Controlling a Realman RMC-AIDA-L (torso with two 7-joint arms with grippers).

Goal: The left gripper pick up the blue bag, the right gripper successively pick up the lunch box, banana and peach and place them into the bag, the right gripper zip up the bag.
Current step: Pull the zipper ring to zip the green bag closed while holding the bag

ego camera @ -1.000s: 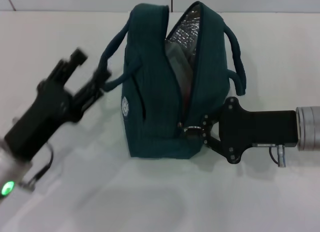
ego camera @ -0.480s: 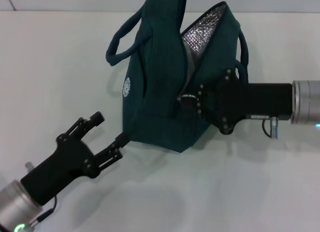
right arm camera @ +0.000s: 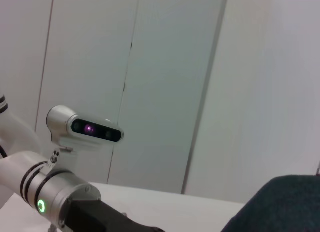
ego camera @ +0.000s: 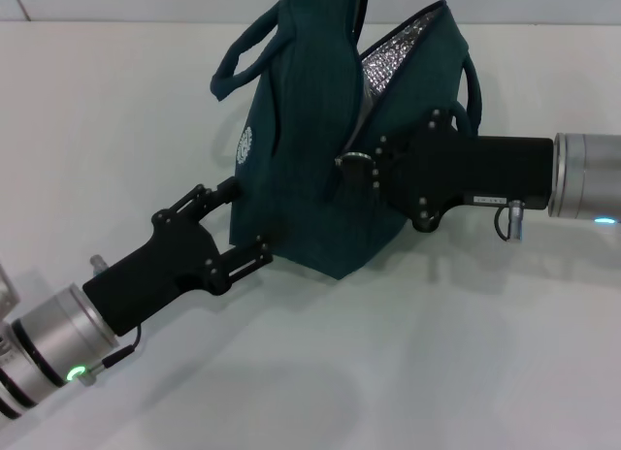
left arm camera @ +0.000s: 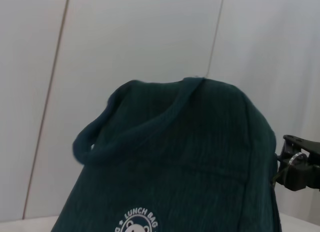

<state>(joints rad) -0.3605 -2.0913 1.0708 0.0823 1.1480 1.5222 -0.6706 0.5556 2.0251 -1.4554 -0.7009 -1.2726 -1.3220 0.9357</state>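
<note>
Soft teal fabric, we judge, makes the blue bag (ego camera: 306,169) floppy near the counter's (ego camera: 437,372) far edge (tilting now), so the open left pincer (ego camera: 236,225) closes in on its base while the right pincer (ego camera: 361,167) stays clenched on the ring-pull (ego camera: 350,160).

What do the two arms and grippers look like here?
Both are alike: the left gripper and the right gripper are black claws with thin fingers on blocky black wrists and silver cylindrical arms. The left shows a green light and thin cable, the right a wire loop.

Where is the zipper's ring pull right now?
In the head view, the ring pull sits mid-front on the blue bag, at the right gripper tips.
</note>
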